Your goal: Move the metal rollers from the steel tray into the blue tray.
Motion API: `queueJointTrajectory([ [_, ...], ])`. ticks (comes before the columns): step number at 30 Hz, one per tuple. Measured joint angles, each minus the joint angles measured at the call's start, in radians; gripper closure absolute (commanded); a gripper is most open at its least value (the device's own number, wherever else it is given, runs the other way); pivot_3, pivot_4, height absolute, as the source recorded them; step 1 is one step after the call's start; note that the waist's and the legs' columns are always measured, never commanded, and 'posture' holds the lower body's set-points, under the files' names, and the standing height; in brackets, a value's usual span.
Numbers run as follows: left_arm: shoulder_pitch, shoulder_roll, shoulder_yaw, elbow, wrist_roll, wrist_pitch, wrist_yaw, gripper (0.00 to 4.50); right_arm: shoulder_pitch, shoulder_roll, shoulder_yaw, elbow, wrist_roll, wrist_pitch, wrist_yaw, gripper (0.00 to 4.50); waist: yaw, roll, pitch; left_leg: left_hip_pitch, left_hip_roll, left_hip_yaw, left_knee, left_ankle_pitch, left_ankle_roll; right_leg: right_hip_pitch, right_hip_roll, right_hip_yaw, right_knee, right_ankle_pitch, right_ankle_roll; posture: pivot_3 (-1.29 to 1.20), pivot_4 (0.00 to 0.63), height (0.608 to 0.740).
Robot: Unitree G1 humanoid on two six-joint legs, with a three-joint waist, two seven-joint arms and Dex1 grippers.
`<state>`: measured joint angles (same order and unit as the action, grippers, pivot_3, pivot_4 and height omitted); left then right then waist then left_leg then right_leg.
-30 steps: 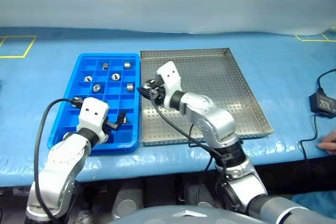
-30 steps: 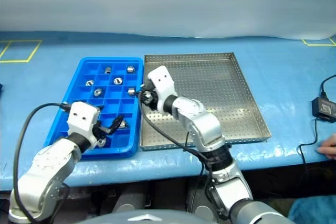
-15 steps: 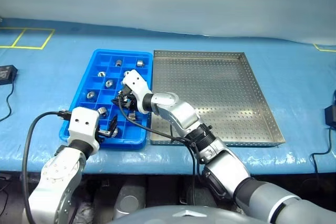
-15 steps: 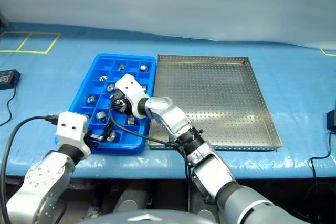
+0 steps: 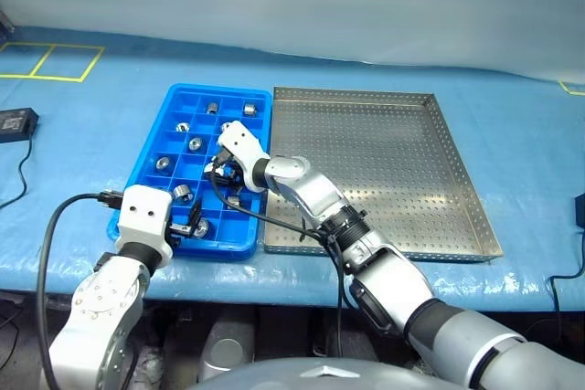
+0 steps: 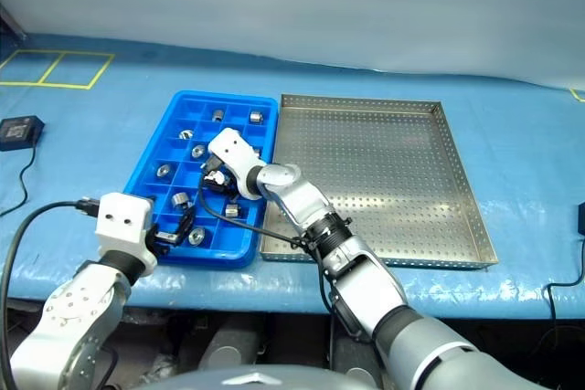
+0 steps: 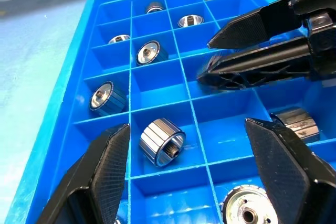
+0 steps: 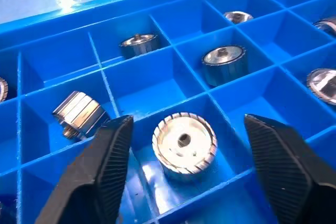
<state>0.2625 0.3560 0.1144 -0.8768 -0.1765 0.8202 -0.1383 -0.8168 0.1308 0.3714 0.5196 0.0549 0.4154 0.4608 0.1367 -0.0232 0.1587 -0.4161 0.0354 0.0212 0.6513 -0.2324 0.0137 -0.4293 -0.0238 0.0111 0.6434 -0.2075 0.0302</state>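
The blue tray [image 5: 146, 158] lies left of the steel tray [image 5: 393, 162] on the blue table cover. Several metal rollers [image 5: 196, 143] sit in its compartments. My right gripper [image 5: 220, 171] hangs low over the middle of the blue tray and is open. In the right wrist view a roller [image 8: 184, 142] lies in the compartment between its fingers [image 8: 105, 166], untouched. At the tray's near end my left gripper [image 7: 186, 129] stands open over another roller [image 7: 163, 141], not touching it. The right gripper [image 7: 247, 45] also reaches into the left wrist view.
A black power adapter [image 5: 15, 119] with its cable lies on the table cover at far left. Yellow tape marks [image 5: 46, 61] run along the back left. The table's front edge runs just below both trays.
The right gripper has moved left from the trays' shared edge to over the blue tray, lowered and opened; a roller now lies under it. The view has swung left. The left gripper moved sideways at the same height.
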Motion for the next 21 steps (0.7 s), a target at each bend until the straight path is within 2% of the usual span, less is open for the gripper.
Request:
queueJointTrajectory([
  [3, -0.033, 0.0, -0.032, 0.007, 0.0, -0.001, -0.005, 0.7, 0.052, -0.013, -0.049, -0.168, 0.015, 0.02, -0.029, 0.86, 0.002, 0.0, 0.0, 0.0, 0.0, -0.001, 0.0, 0.0, 0.0, 0.001, 0.0, 0.0, -0.001, 0.0, 0.0, 0.35, 0.15, 0.74],
  [5, -0.058, -0.001, -0.051, 0.018, 0.0, -0.004, -0.013, 0.7, 0.145, -0.064, -0.062, -0.337, 0.046, 0.059, -0.001, 0.86, 0.007, -0.001, 0.0, 0.0, -0.001, -0.001, 0.0, 0.0, 0.0, 0.002, -0.001, -0.001, -0.001, -0.002, 0.003, 0.32, 0.15, 0.74],
  [9, -0.11, -0.002, -0.079, 0.075, -0.001, -0.027, -0.034, 0.7, 0.296, -0.231, -0.093, -0.573, 0.091, 0.199, 0.053, 0.86, 0.003, 0.0, 0.0, -0.001, -0.002, -0.001, 0.0, 0.0, 0.001, 0.002, -0.003, 0.0, -0.001, -0.002, 0.002, 0.25, 0.15, 0.74],
  [13, -0.183, -0.002, -0.118, 0.182, -0.001, -0.067, -0.075, 0.7, 0.408, -0.385, -0.11, -0.753, 0.114, 0.306, 0.095, 0.86, -0.03, 0.001, 0.0, 0.0, -0.005, -0.001, 0.001, 0.0, 0.001, 0.001, -0.001, 0.0, 0.0, -0.002, 0.002, 0.12, 0.15, 0.74],
  [17, -0.288, 0.001, -0.134, 0.283, -0.01, -0.13, -0.141, 0.7, 0.452, -0.468, -0.173, -0.834, 0.145, 0.347, 0.106, 0.86, -0.072, 0.001, 0.001, 0.0, -0.005, 0.001, 0.001, 0.0, 0.001, 0.002, 0.0, 0.001, 0.001, -0.002, 0.001, 0.06, 0.15, 0.74],
  [19, -0.315, 0.0, -0.129, 0.323, -0.033, -0.169, -0.178, 0.13, 0.463, -0.504, -0.211, -0.841, 0.152, 0.359, 0.106, 0.28, -0.093, 0.001, 0.001, 0.0, -0.006, 0.001, 0.001, 0.0, 0.001, 0.002, -0.001, 0.001, 0.0, -0.001, 0.001, 0.04, 0.15, 0.74],
  [20, -0.323, -0.001, -0.127, 0.342, -0.044, -0.183, -0.196, 0.0, 0.469, -0.513, -0.227, -0.841, 0.154, 0.363, 0.104, 0.02, -0.101, 0.001, 0.001, 0.0, -0.006, 0.001, 0.001, 0.0, 0.001, 0.002, -0.001, 0.002, 0.0, -0.001, 0.001, 0.03, 0.15, 0.74],
  [21, -0.327, -0.001, -0.123, 0.361, -0.054, -0.198, -0.212, 0.0, 0.473, -0.521, -0.237, -0.841, 0.156, 0.371, 0.1, 0.02, -0.111, 0.001, 0.001, 0.0, -0.006, 0.001, 0.001, -0.001, 0.002, 0.002, -0.001, 0.003, 0.0, 0.001, 0.0, 0.02, 0.15, 0.74],
])
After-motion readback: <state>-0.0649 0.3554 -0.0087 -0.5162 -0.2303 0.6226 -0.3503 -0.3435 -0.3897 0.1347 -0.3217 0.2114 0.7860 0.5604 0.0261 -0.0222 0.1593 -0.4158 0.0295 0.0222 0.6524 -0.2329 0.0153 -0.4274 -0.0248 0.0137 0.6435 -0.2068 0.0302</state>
